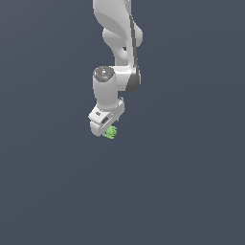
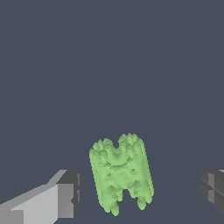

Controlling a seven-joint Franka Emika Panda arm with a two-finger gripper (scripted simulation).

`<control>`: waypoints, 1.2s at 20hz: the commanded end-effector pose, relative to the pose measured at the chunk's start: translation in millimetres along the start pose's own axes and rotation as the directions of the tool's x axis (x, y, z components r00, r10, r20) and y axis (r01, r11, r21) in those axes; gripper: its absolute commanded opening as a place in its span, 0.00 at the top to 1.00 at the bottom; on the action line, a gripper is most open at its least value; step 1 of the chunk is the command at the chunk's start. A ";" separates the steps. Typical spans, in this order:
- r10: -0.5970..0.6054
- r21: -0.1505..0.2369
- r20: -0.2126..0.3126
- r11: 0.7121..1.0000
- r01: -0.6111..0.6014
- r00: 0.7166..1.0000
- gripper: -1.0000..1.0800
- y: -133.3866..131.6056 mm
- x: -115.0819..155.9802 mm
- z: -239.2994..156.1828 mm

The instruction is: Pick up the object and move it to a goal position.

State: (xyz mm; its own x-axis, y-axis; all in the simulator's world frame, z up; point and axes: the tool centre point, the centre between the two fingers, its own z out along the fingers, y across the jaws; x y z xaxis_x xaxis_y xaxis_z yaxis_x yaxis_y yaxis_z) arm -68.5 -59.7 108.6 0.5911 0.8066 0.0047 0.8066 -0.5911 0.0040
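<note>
The object [image 2: 121, 174] is a small bright light-green lumpy, ridged piece. In the wrist view it sits between my two fingers, with a clear gap to each. My white gripper [image 2: 140, 190] is open around it, one dark finger pad [image 2: 70, 192] on one side and the other pad [image 2: 212, 188] on the far side. In the exterior view the object [image 1: 111, 132] shows just below the gripper [image 1: 106, 130], peeking out on the exterior view's right side of the hand. I cannot tell whether the object rests on the surface.
The arm [image 1: 117, 43] comes down from the top of the exterior view. Around it is only a plain dark grey-blue surface [image 1: 191, 191] with no other objects or edges in view.
</note>
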 end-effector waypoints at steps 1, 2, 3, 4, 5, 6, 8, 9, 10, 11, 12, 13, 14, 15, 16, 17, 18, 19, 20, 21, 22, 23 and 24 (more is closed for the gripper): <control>-0.056 0.001 0.001 0.998 0.056 0.998 0.04 -2.1 -5.9 4.4; -0.075 0.001 0.002 0.997 0.075 0.997 0.04 -2.9 -7.9 5.9; -0.093 0.002 0.002 0.996 0.093 0.996 0.04 -3.6 -9.8 7.3; -0.109 0.002 0.002 0.994 0.109 0.994 0.04 -4.3 -11.6 8.6; -0.124 0.002 0.003 0.992 0.124 0.992 0.04 -5.0 -13.2 9.8; -0.138 0.003 0.003 0.990 0.138 0.990 0.04 -5.6 -14.7 11.0; -0.163 0.003 0.003 0.987 0.163 0.987 0.04 -6.7 -17.3 12.9; -0.173 0.004 0.003 0.985 0.173 0.985 0.04 -7.2 -18.4 13.7; -0.182 0.004 0.004 0.983 0.182 0.983 0.04 -7.6 -19.3 14.4; -0.190 0.004 0.004 0.982 0.190 0.982 0.04 -7.9 -20.2 15.0; -0.196 0.004 0.004 0.981 0.196 0.981 0.04 -8.3 -20.9 15.5; -0.202 0.005 0.004 0.979 0.202 0.979 0.04 -8.5 -21.4 15.9; -0.206 0.005 0.004 0.979 0.206 0.979 0.04 -8.7 -21.9 16.3; -0.209 0.005 0.004 0.978 0.209 0.978 0.04 -8.9 -22.2 16.5; -0.211 0.005 0.004 0.978 0.211 0.978 0.04 -9.0 -22.4 16.6; -0.211 0.005 0.004 0.977 0.211 0.977 0.04 -9.0 -22.4 16.7; -0.207 0.005 0.004 0.978 0.207 0.978 0.04 -8.8 -22.2 16.5; -0.207 0.005 0.004 0.978 0.207 0.978 0.04 -8.8 -22.2 16.8; -0.207 0.005 0.004 0.978 0.207 0.978 0.04 -8.8 -22.3 17.7; -0.207 0.005 0.004 0.978 0.207 0.978 0.04 -8.9 -22.4 19.1; -0.207 0.005 0.004 0.978 0.207 0.978 0.04 -8.9 -22.5 21.2; -0.208 0.005 0.004 0.978 0.208 0.978 0.04 -9.1 -22.4 23.9; -0.208 0.005 0.004 0.978 0.208 0.978 0.04 -9.2 -22.6 27.1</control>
State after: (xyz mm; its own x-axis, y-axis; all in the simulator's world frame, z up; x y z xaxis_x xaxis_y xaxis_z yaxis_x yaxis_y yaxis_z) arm -88.6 -72.5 85.5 0.4107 0.9118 0.0002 0.9118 -0.4107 0.0007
